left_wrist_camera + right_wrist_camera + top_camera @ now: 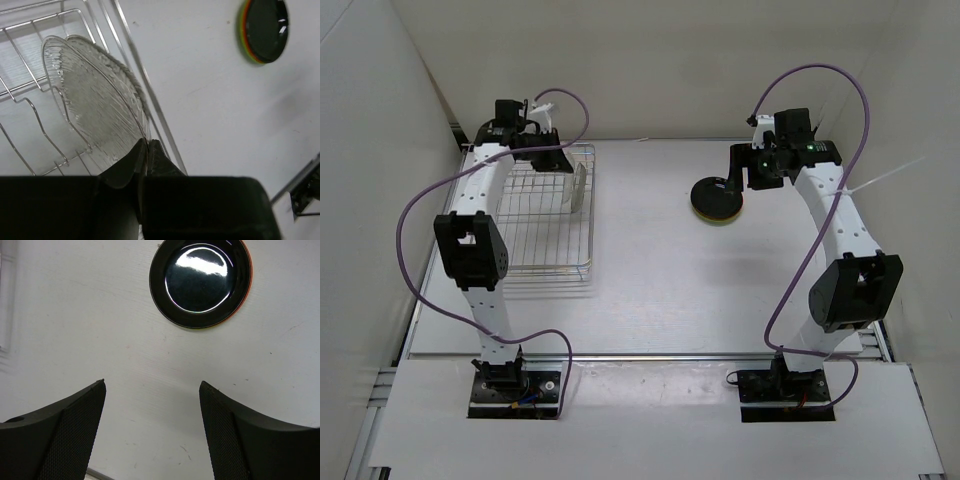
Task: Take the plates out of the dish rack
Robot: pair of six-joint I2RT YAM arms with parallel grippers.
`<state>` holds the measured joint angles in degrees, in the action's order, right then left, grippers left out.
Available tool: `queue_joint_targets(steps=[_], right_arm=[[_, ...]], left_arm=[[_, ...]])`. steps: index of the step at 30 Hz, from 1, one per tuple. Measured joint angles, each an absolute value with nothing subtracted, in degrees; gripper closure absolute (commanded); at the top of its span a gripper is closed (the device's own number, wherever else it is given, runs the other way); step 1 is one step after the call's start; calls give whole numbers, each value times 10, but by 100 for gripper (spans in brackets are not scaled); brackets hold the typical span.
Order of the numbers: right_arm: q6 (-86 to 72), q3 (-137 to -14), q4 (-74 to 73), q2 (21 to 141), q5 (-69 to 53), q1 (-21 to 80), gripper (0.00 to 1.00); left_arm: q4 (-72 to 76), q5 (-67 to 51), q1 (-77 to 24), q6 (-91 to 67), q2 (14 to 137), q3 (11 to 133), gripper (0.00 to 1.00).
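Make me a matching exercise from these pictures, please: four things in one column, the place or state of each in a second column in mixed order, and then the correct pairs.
Column one
1. black plate
2. left fingers
3. clear plate
4. right fingers

Column two
a. standing on edge in the dish rack
b. open above the table
c. shut on a plate's rim
d. lying flat on the table, outside the rack

Pairs: 1-d, 2-c, 3-a, 4-b

Ribbed clear plate (95,100), shiny wire rack (30,90), glossy black plate (201,282).
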<state>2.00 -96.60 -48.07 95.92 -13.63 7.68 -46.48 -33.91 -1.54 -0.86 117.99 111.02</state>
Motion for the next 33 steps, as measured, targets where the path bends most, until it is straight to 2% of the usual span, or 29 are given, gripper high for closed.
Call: queue_joint_targets(steps=[11, 15, 19, 23, 25, 26, 29, 33], right_arm=[[20, -966, -481, 949, -135, 77, 21], [21, -966, -483, 945, -159, 77, 20], [26, -987, -500, 940, -209, 77, 19], [30, -1010, -508, 925, -261, 77, 16], [20, -1012, -508, 908, -269, 78, 8], [15, -1012, -508, 900, -272, 78, 3], [-4, -1012, -505, 874, -283, 78, 3], [-28, -1009, -495, 859, -303, 78, 3]], left_arm=[[-596, -436, 15, 36, 1026, 1205, 89], [-646, -424, -26, 73, 1009, 1289, 89], [-649, -259, -186, 142, 967, 1258, 89], [-583, 4, -406, 237, 913, 1081, 89], [-536, 144, -500, 295, 910, 996, 89], [-517, 199, -532, 324, 914, 967, 89], [-469, 331, -607, 412, 933, 914, 89], [-435, 421, -672, 470, 951, 926, 89]])
